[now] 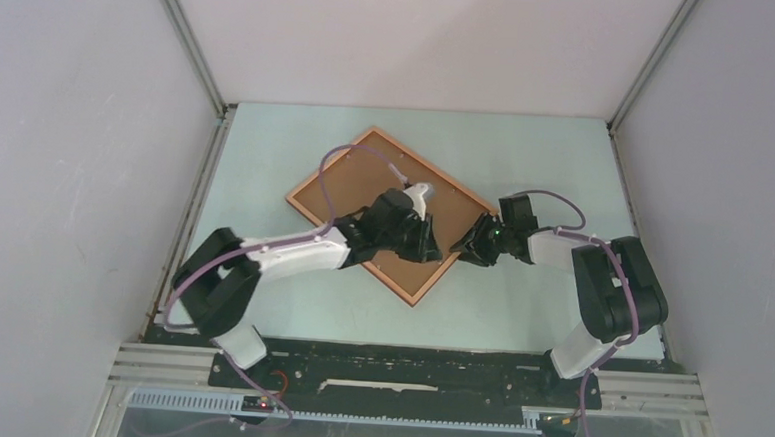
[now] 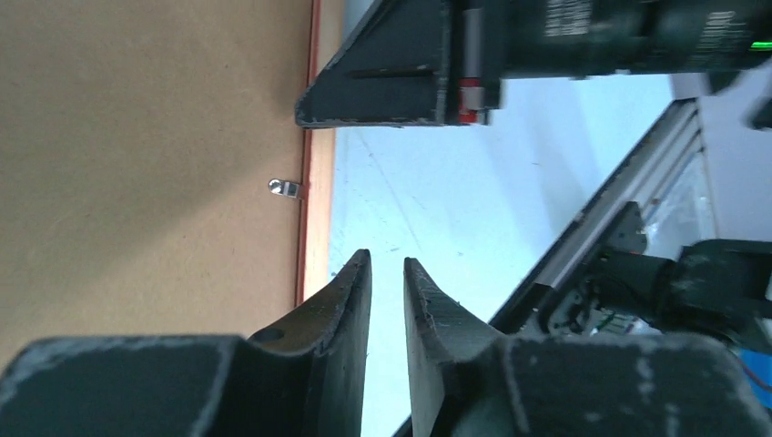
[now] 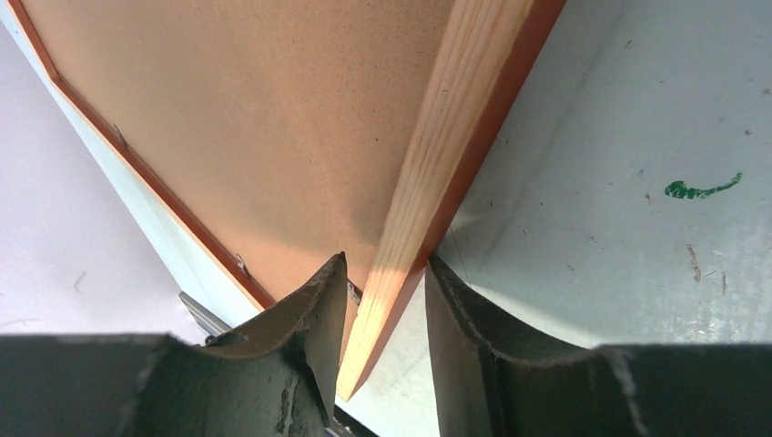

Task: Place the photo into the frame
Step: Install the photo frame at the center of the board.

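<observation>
The frame [image 1: 331, 164] lies face down and askew on the pale table, with a plain brown backing board [image 1: 365, 182] filling it. The photo is hidden. My right gripper [image 1: 461, 249] is at the frame's right edge; in the right wrist view its jaws [image 3: 384, 259] are open around the light wooden rail of the frame [image 3: 455, 127], one finger on the board [image 3: 255, 118] side and one outside. My left gripper [image 1: 438, 251] hovers over the same edge. In the left wrist view [image 2: 387, 259] its jaws stand slightly open with nothing between them, beside the frame's rim [image 2: 319, 218].
A small metal tab [image 2: 284, 188] sits on the board [image 2: 137, 155] at the rim. The right gripper's finger [image 2: 382, 91] is close ahead of the left one. White enclosure walls [image 1: 66, 162] flank the table, and an aluminium rail [image 1: 405, 380] runs along its near edge. A green mark [image 3: 699, 189] is on the table.
</observation>
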